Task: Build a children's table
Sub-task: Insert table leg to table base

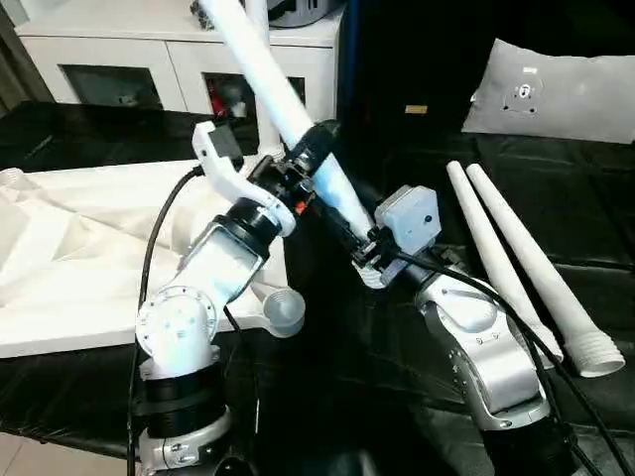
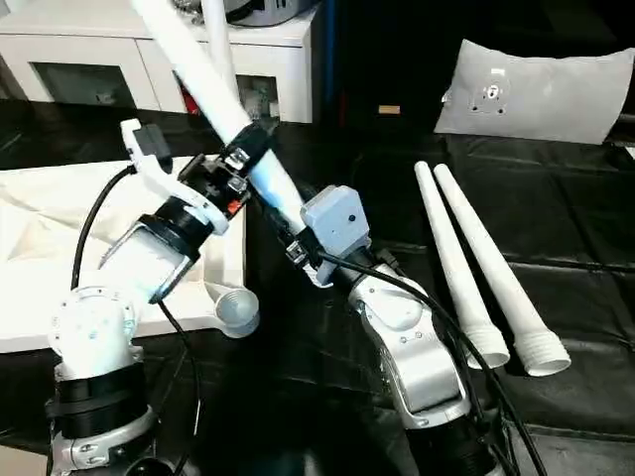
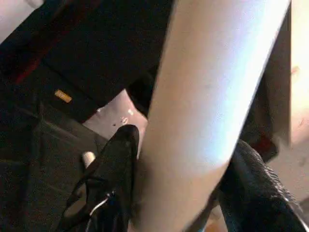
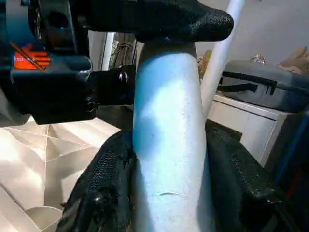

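Both your forearms reach up and inward to the middle of the scene, meeting on one white table leg that slants up toward far left. Your left gripper clamps its shaft higher up; your right gripper clamps it near the lower end. Two more legs lie side by side on the dark surface at right. The upturned tabletop lies at left, one leg already standing in a far socket.

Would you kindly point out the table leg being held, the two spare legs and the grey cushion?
held leg (image 1: 260, 61): left eye view, upper shaft.
spare legs (image 1: 531, 268): left eye view, mid shaft of the outer one.
cushion (image 1: 566, 94): left eye view, middle of its face.
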{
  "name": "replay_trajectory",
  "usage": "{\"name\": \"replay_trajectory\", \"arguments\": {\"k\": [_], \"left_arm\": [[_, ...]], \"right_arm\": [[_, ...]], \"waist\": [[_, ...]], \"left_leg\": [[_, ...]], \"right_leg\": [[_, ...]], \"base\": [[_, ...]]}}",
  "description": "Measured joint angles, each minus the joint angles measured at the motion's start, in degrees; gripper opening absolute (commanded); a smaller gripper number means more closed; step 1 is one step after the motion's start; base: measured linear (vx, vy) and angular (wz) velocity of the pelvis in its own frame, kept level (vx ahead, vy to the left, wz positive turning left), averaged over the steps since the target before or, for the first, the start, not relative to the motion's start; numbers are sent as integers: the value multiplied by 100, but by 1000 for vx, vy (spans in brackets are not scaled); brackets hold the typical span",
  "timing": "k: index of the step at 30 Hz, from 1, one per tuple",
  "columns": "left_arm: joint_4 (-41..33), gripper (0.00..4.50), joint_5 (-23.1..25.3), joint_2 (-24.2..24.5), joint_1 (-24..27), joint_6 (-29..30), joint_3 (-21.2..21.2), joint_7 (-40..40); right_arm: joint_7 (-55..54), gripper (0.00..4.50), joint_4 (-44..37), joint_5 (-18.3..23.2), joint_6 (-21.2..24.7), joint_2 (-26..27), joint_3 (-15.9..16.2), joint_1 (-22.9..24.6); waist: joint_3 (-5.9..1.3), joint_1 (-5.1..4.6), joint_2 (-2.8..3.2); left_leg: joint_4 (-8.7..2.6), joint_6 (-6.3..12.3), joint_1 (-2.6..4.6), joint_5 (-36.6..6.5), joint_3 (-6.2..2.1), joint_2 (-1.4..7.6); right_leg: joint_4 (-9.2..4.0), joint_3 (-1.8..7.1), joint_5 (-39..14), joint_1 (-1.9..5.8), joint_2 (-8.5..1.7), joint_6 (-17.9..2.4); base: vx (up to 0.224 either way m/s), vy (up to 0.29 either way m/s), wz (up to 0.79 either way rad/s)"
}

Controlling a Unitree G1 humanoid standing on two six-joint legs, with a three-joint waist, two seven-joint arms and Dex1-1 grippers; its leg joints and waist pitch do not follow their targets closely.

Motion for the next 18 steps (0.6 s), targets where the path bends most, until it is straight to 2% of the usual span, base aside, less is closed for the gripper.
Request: {"name": "replay_trajectory", "arguments": {"k": [5, 9, 18], "left_arm": [[-118, 189, 795, 664, 2, -247, -606, -613], [-130, 185, 1180, 959, 2, -544, -962, -941], [-79, 185, 1519, 1096, 2, -703, -1108, -1205]], "right_arm": [[0, 183, 1, 56, 5, 16, -6, 26], [-11, 183, 1, 73, 47, 13, -27, 25], [-7, 183, 1, 122, 200, 7, -40, 24]], "waist": [[-1, -1, 1], [-1, 1, 1], [-1, -14, 1]], "left_leg": [[0, 0, 0, 0, 0, 0], [0, 0, 1, 0, 1, 0], [0, -2, 1, 1, 1, 0]], "right_leg": [[-1, 1, 0, 0, 0, 1], [-1, 1, 1, 0, 0, 2], [1, 1, 3, 0, 0, 1]], "base": [[0, 0, 0], [0, 0, 0], [0, 0, 0]]}}
